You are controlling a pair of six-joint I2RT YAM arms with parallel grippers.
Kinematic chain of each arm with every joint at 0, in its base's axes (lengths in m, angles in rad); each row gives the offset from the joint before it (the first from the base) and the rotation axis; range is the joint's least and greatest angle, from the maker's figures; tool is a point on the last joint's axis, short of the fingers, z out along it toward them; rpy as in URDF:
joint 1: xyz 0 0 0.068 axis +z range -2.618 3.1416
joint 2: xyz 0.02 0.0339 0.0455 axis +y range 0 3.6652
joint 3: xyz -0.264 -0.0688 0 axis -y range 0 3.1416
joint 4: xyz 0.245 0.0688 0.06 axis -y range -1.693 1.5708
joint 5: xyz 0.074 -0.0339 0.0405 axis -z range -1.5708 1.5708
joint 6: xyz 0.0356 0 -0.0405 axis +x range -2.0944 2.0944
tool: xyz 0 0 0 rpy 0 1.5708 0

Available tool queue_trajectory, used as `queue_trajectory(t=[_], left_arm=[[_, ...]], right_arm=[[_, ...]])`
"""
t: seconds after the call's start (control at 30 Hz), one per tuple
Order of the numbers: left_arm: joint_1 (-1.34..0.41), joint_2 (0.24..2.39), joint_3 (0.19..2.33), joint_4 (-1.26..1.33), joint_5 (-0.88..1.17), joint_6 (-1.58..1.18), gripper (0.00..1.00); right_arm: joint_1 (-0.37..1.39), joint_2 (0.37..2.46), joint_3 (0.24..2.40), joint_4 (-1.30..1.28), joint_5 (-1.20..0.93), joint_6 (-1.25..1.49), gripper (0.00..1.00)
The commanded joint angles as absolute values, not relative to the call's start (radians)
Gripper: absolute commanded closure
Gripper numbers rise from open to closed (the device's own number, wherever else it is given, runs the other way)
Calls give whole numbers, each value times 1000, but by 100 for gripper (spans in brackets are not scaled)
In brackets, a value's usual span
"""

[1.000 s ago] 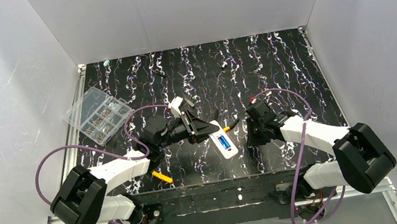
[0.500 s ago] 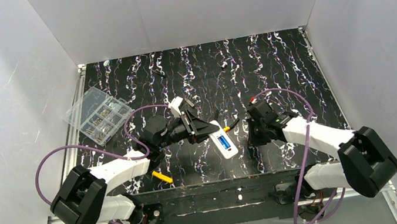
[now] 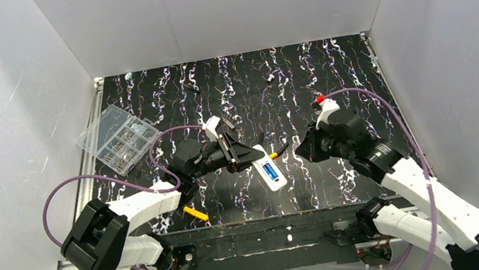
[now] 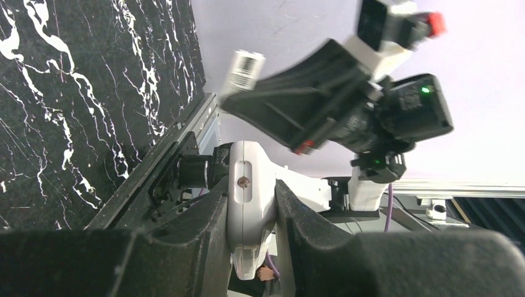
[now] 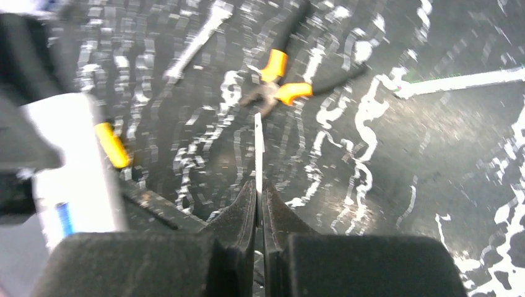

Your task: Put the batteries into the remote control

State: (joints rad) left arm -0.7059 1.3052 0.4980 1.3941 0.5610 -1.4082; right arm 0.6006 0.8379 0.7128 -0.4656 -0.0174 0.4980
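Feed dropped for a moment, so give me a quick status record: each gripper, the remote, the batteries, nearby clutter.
left gripper: shut on remote control, recess side facing up
right gripper: shut on thin pale piece, seen edge-on; what it is, unclear
battery: two blue cells seated side by side in the recess
clutter: pliers on the table, compartment box at far left
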Motion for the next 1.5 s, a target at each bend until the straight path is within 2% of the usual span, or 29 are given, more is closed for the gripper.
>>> queue_trajectory(t=[0.0, 0.1, 0.4, 0.77, 1.03, 1.47], left_arm=[[-702, 1284, 500, 1466, 575, -1355, 100], [-703, 1284, 495, 1478, 563, -1338, 100], [-702, 1329, 500, 1533, 523, -1326, 100], [-695, 1323, 495, 1542, 481, -1310, 100], [-693, 1311, 500, 1541, 483, -1313, 100], [-693, 1304, 527, 1541, 509, -1322, 100]], right_arm=[[586, 749, 817, -455, -259, 392, 99], [579, 767, 894, -504, -447, 370, 99], [562, 903, 1009, -532, -797, 449, 99], [455, 1075, 1070, -550, -1070, 516, 99], [443, 1140, 1035, -636, -1092, 497, 99], [443, 1167, 930, -591, -1036, 619, 99]])
